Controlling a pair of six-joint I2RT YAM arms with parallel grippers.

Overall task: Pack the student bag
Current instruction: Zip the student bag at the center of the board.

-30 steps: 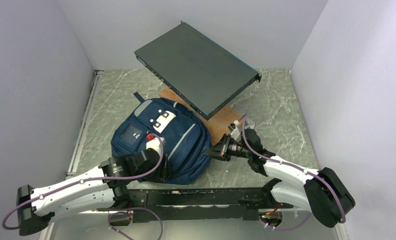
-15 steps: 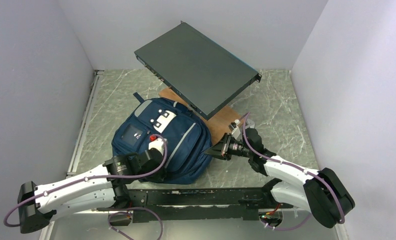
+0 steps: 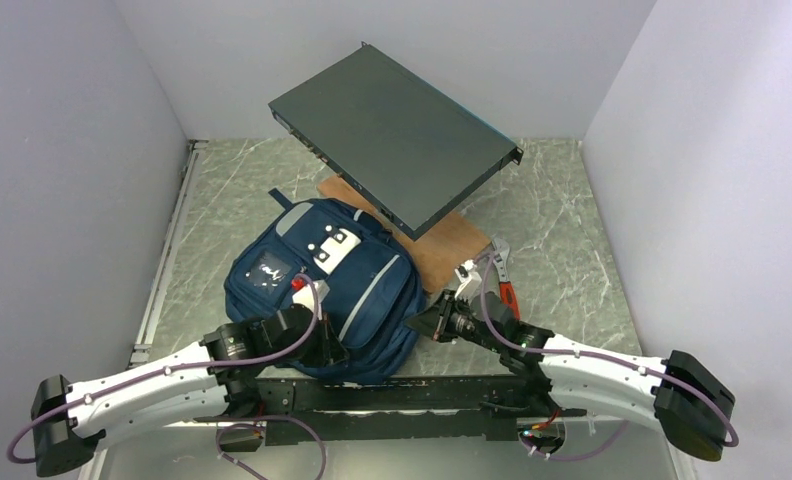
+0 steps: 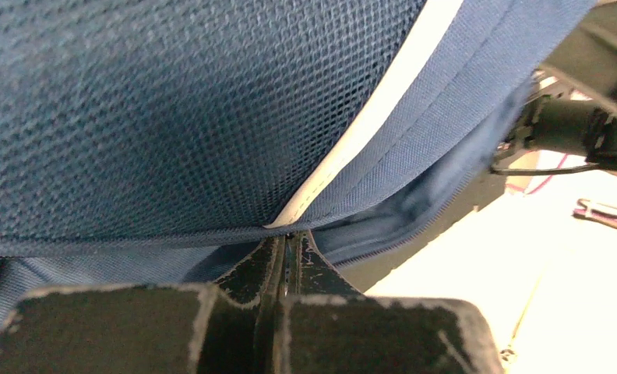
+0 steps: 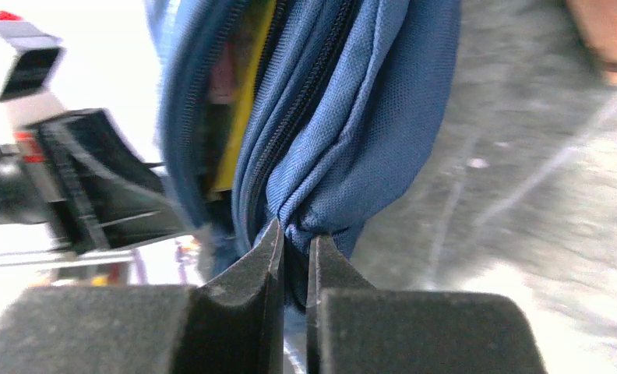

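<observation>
A: student bag (image 3: pixel 317 290) sits centre-left in the top view, just above the arm bases. right gripper (image 5: pixel 294 238) is clamped on a fabric fold beside the zip.
B: left gripper (image 4: pixel 288 238)?
A: Jaws fully together at the lower seam, can't tell if cloth's caught. Risk: thin pinches slip under pull and the opening sags shut.

I am wearing white plastic shells along my left arm (image 3: pixel 142 378) and right arm (image 3: pixel 602 357), with black joint housings between them. Thin purple cables (image 3: pixel 321 305) are looping alongside, and my black jaws are showing scuffed, chipped edges.
</observation>
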